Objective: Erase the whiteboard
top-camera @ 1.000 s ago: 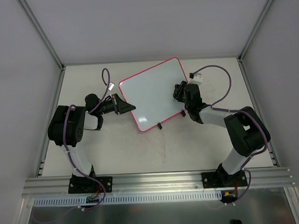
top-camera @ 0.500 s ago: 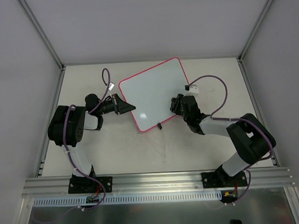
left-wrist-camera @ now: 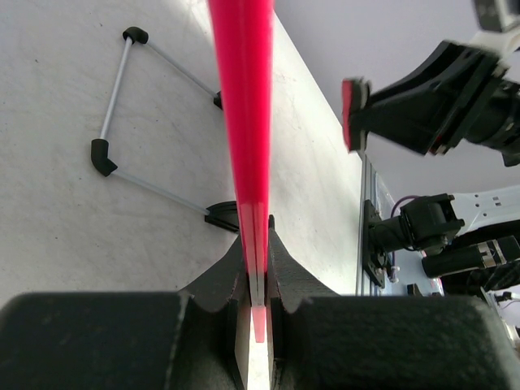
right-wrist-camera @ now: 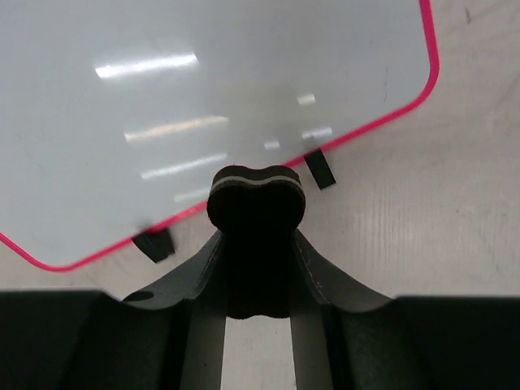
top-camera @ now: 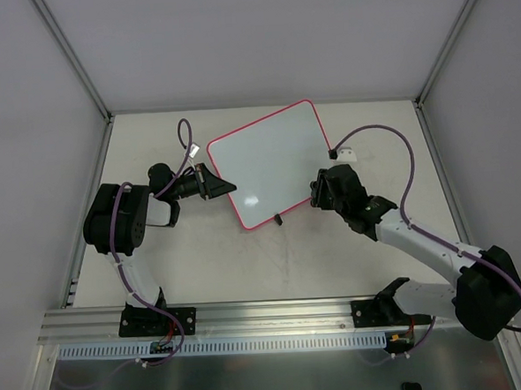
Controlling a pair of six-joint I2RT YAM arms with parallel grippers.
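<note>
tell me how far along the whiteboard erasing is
Done: the whiteboard shows no writing, only glare. In hand: left gripper clamps its pink edge; right gripper holds the eraser at the board's near edge. Left: probably only setting things down.

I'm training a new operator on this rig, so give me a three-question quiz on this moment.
1. True or false: the left gripper is shut on the whiteboard frame.
2. What does the right gripper hold? A) a marker B) the eraser C) nothing
3. How many black clip feet show in the right wrist view?

Key: 1 true; 2 B; 3 two.
</note>
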